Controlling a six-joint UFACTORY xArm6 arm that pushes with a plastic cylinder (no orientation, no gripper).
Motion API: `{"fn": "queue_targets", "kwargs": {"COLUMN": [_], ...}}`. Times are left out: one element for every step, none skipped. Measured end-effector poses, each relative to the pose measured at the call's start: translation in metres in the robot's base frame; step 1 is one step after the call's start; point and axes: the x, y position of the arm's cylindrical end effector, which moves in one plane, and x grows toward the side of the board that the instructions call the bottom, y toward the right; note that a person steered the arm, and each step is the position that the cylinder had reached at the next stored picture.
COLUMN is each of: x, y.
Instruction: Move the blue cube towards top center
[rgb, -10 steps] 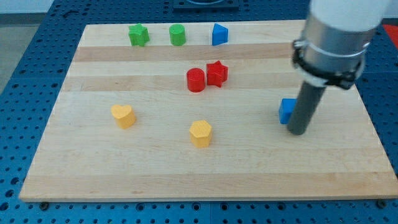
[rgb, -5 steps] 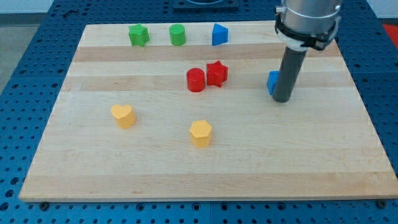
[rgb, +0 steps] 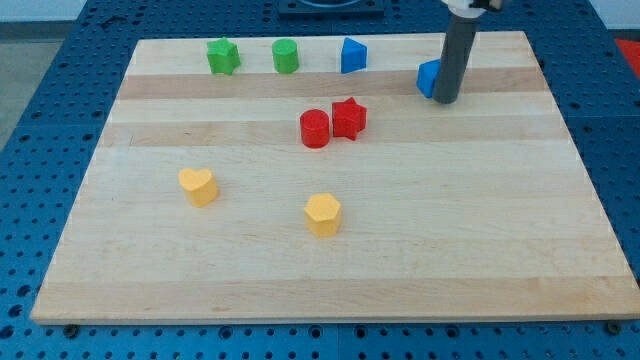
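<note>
Wooden board | rod upright, my tip touching blue cube | no hand in view

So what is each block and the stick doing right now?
blue cube: near the view's top right, right against my tip, partly hidden behind the rod.
my tip: on the board, at the cube's right side.
other blue block: sitting alone, top row.
green blocks: sitting in the top row.
red star: touching the red cylinder.
yellow heart: alone.
yellow hexagon: alone.
</note>
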Motion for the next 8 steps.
{"fn": "queue_targets", "kwargs": {"x": [-0.010,-0.031,-0.031,-0.031,-0.031,-0.031,-0.031,-0.033], "y": [0.000,0.000,0.000,-0.010,-0.022,-0.030,-0.033,-0.033]}}
